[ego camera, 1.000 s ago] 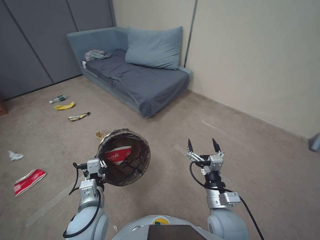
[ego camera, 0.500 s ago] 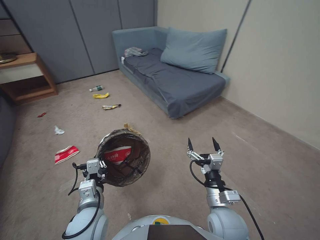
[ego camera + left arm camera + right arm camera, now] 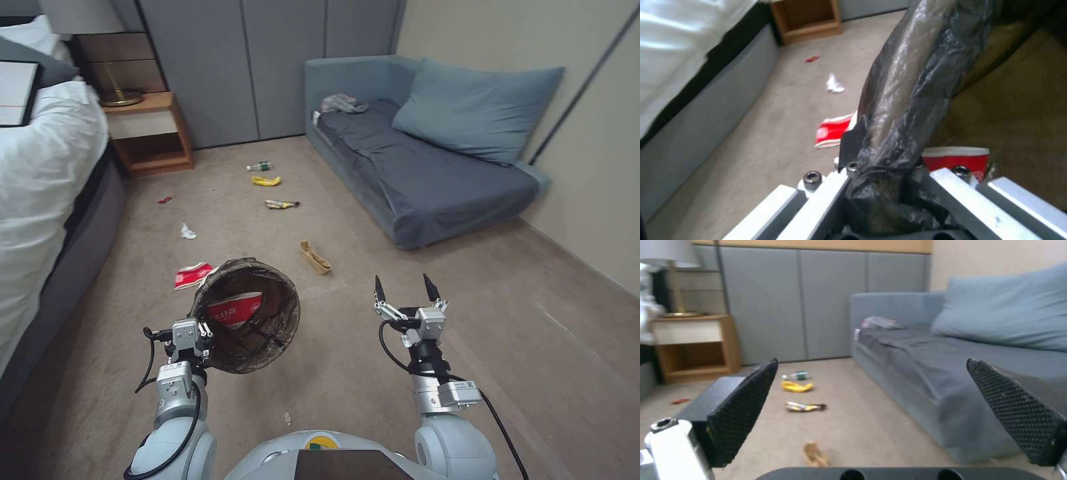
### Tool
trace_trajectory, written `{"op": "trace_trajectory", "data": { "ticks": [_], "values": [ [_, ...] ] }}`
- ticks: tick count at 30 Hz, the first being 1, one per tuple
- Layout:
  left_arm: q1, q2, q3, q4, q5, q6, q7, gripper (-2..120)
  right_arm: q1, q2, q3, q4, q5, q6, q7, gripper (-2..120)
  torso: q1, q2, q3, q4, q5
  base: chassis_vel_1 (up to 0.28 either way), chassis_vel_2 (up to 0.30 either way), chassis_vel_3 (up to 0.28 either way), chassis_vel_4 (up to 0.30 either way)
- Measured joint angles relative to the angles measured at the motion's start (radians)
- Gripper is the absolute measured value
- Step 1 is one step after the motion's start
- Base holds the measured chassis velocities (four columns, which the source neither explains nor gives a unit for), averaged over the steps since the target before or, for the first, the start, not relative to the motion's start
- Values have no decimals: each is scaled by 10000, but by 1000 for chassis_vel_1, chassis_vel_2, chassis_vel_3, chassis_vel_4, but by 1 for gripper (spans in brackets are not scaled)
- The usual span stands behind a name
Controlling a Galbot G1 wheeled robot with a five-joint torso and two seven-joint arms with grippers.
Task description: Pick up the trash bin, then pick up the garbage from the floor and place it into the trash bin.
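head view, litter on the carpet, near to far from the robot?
Red-and-white flattened wrapper → tan folded paper piece → crumpled white tissue → dark striped snack wrapper → small red scrap → yellow wrapper → small clear green-labelled bottle.

My left arm reaches forward and up, its left gripper (image 3: 198, 339) clamped shut on the trash bin (image 3: 245, 313) rim, which I hold off the floor, mouth tilted back toward me. My right arm is raised alongside, wrist upright, right gripper (image 3: 403, 289) empty, fingers (image 3: 743, 406) spread wide apart.
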Motion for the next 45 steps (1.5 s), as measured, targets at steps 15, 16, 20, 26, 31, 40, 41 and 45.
{"op": "trace_trajectory", "data": {
  "ticks": [15,16,20,26,31,40,41,45],
  "values": [
    [-71,-103,11,81,47,-87,11,0,108,-35,95,-32,130,0,-98,100,0,0,0,-4,1,10,16,11,11],
    [-62,-107,6,81,55,-89,10,0,111,-36,106,-57,130,27,-135,100,0,0,0,-4,0,0,0,0,0],
    [-31,-107,-11,81,78,-94,6,0,117,-39,127,-110,130,82,-151,100,0,0,0,-2,1,0,0,0,0],
    [-17,-91,-26,83,100,-99,0,0,116,-60,130,-117,132,94,-152,100,-1,0,-1,-3,1,-21,27,27,-18],
    [-16,-78,-29,86,103,-104,-16,0,120,-69,127,-125,133,99,-154,100,-1,0,0,-2,1,-114,103,118,-118],
    [-26,-58,-27,86,103,-105,-28,0,100,-111,123,-140,132,119,-155,100,0,0,1,-5,-1,-169,151,168,-162],
    [-26,-52,-26,84,101,-105,-28,0,95,-115,123,-140,129,120,-154,100,0,0,2,-5,0,-145,105,116,-126],
    [-26,-47,-29,78,102,-105,-31,0,92,-114,107,-139,123,121,-155,100,0,0,1,-1,0,-105,104,103,-103]
  ]
}}
